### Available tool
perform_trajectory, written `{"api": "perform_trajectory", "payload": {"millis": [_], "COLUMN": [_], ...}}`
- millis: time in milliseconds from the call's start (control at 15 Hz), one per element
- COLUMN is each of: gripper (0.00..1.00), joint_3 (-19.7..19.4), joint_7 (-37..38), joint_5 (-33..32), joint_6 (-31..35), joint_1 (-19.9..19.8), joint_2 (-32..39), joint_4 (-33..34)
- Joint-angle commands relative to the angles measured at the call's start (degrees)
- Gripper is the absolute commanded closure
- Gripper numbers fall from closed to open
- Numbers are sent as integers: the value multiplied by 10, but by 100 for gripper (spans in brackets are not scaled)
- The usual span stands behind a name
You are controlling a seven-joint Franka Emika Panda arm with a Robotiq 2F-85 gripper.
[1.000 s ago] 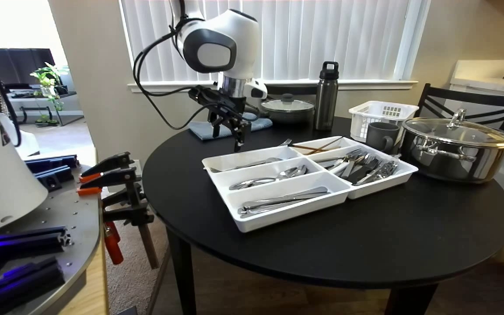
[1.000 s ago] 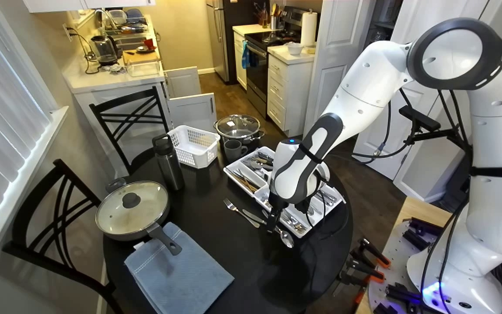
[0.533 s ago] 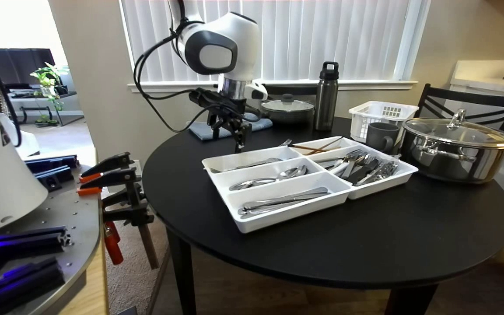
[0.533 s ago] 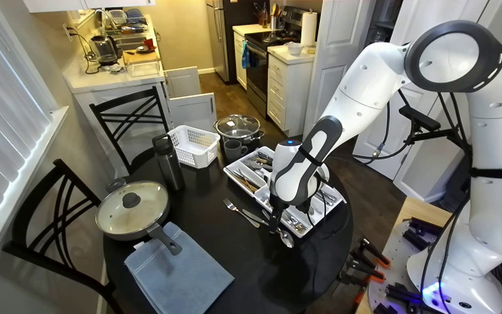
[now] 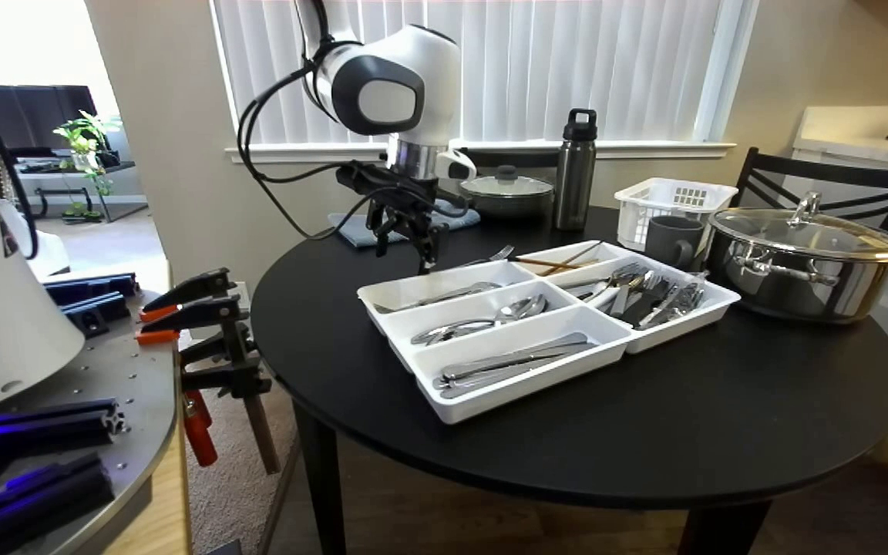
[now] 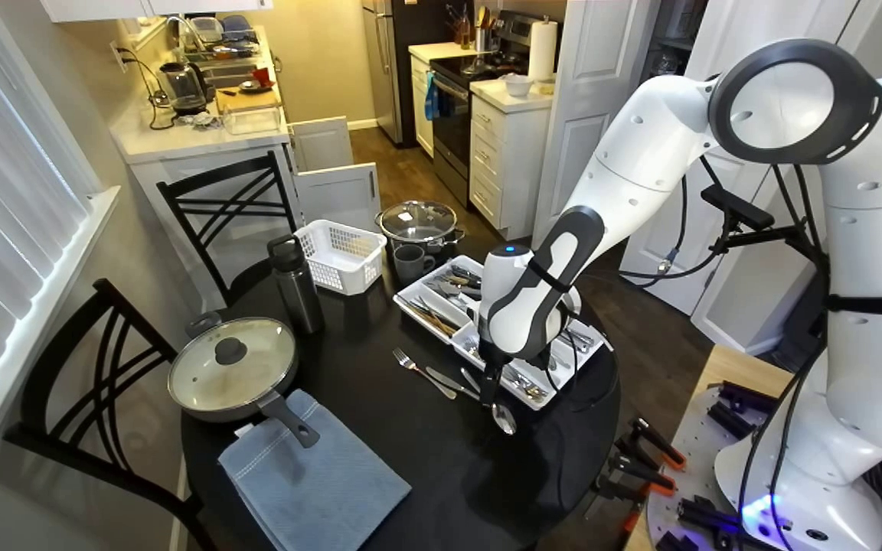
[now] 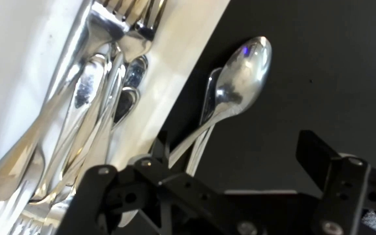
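One silver spoon [image 7: 245,75] lies on the round black table [image 7: 331,91] right beside the outer edge of the white cutlery tray [image 7: 181,55], bowl pointing away, handle slanting back toward the tray-side finger of the gripper [image 7: 233,140], jaws wide apart and nothing clamped! Another utensil [image 7: 209,94] crosses beneath that spoon, the tray wall crowds in close on one side, and in an exterior view a fork [image 6: 419,371] rests farther out from that edge.

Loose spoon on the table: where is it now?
In the wrist view, the spoon lies near the middle on the black table, just right of the white tray, crossing another utensil and slanting down toward the open gripper.
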Motion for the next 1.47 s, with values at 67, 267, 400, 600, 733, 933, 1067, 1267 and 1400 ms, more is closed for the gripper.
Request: {"api": "perform_trajectory", "payload": {"millis": [67, 267, 400, 600, 733, 933, 1067, 1267, 1400], "gripper": [0, 0, 0, 0, 0, 0, 0, 0, 25], "joint_3": [-31, -36, -37, -34, -32, -50, -74, -121, -143], "joint_7": [9, 9, 12, 19, 30, 63, 101, 159, 186], "joint_5": [-26, -25, -26, -24, -20, -31, -45, -87, -108], "joint_6": [-9, -8, -7, -5, 1, 2, -9, -17, -13], "joint_1": [-3, -4, 1, 6, 15, 49, 85, 144, 168], "joint_2": [-9, -8, -8, -9, -8, 8, 18, 28, 32], "joint_4": [-13, -13, -13, -11, -5, 14, 21, 25, 27]}}
